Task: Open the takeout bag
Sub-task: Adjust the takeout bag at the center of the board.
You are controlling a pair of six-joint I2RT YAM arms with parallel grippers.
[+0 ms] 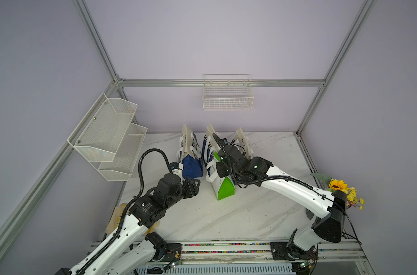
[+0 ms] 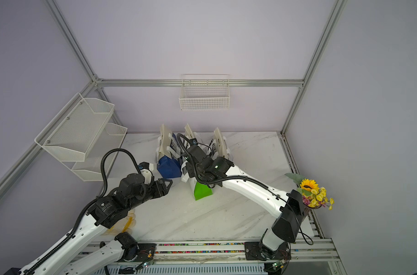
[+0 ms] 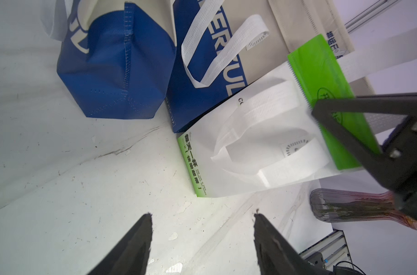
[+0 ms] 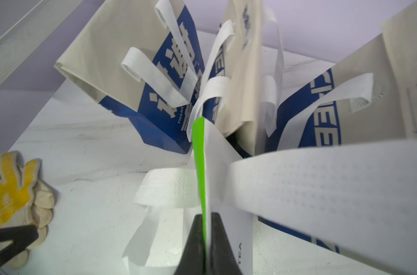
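Right gripper (image 4: 205, 217) of mine is clenched on the green top edge of the takeout bag (image 1: 225, 190), standing mid-table (image 1: 226, 219), just near of 3 blue-and-cream bags (image 1: 190, 166). Left gripper (image 3: 202, 215) hangs spread, empty, to its left.

White-and-green takeout bag (image 1: 223, 189)

- Both top views look down from high at the near edge, sharing the whole table (image 1: 226, 219).
- Wrist views sit close, sharing the green-and-white takeout bag (image 3: 202, 147).
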